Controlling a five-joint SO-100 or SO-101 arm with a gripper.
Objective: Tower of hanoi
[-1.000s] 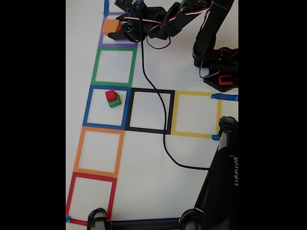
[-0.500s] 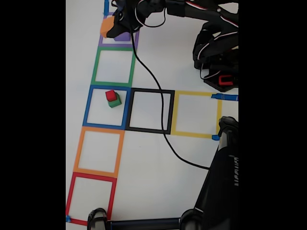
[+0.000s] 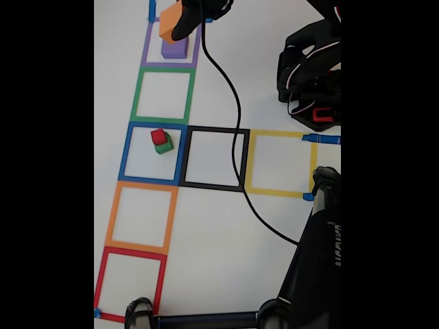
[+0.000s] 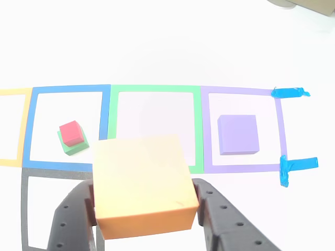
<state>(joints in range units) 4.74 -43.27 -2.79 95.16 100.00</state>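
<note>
My gripper (image 4: 144, 209) is shut on the orange cube (image 4: 142, 183), which hangs lifted above the table. In the fixed view the orange cube (image 3: 170, 22) is in the gripper (image 3: 180, 24) at the top, just above the purple cube (image 3: 174, 48). The purple cube (image 4: 238, 134) rests inside the purple tape square (image 4: 204, 130). The red cube (image 3: 159, 136) sits on top of the green cube (image 3: 165, 146) in the blue tape square (image 3: 124, 152). The other view shows the red cube (image 4: 71, 133) stacked on the green cube (image 4: 70, 147).
A column of tape squares runs down the table: purple, green (image 3: 136, 96), blue, orange (image 3: 111, 216), red (image 3: 101, 277), with black (image 3: 216, 129) and yellow (image 3: 278, 133) squares to the right. A black cable (image 3: 233, 144) trails across the table. The arm base (image 3: 312, 82) stands at the upper right.
The gripper has lifted the orange cube off the purple cube and drawn it up and a little right. The purple cube now shows in its square. The red and green cubes have not moved.
</note>
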